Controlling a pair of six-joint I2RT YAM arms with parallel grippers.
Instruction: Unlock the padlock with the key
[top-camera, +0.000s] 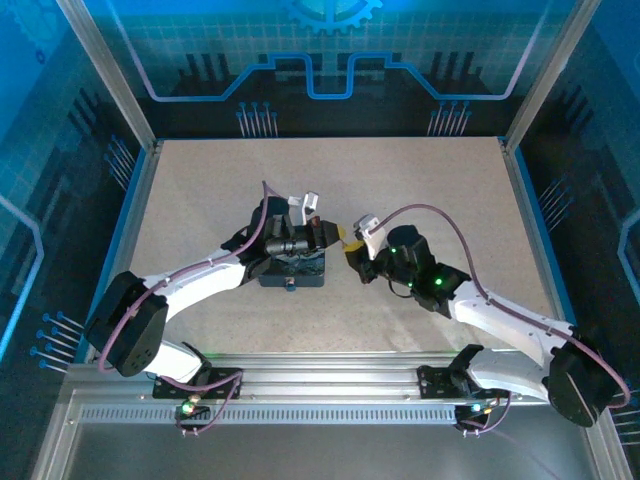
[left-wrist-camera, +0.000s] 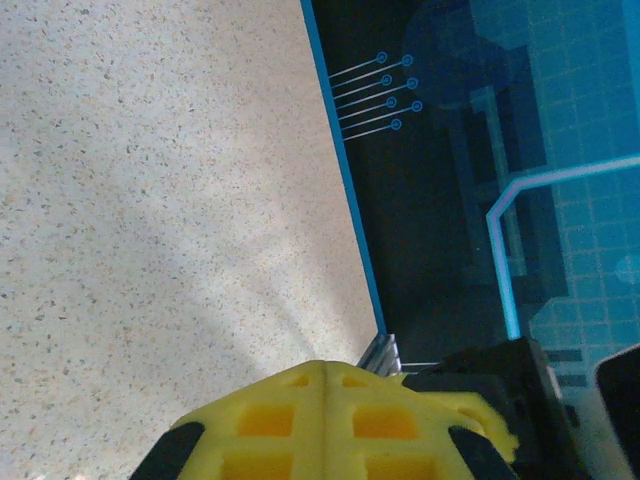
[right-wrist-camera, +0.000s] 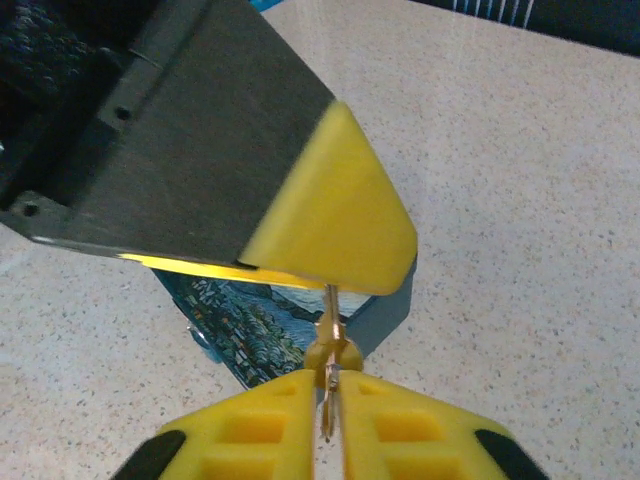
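The key (right-wrist-camera: 329, 330) is a thin metal sliver standing upright. Its upper end runs into the underside of my left gripper's (right-wrist-camera: 335, 215) yellow fingertips, which are pressed together. Its lower end hangs in the narrow gap of my right gripper (right-wrist-camera: 335, 400), whose pads stand slightly apart with table showing beside the key. In the left wrist view the left gripper (left-wrist-camera: 328, 375) shows its pads shut flat, with no key visible there. From above, both grippers (top-camera: 338, 234) (top-camera: 350, 252) meet tip to tip at the tin's right edge. A small blue bit (right-wrist-camera: 197, 338) at the middle of the tin's front edge may be the padlock (top-camera: 290, 287).
The dark-blue painted tin (top-camera: 298, 270) sits mid-table under the left wrist, and its corner (right-wrist-camera: 260, 315) lies just behind the key. Speckled tabletop (top-camera: 420, 190) spreads around it. Blue-edged walls (top-camera: 520, 190) bound the table.
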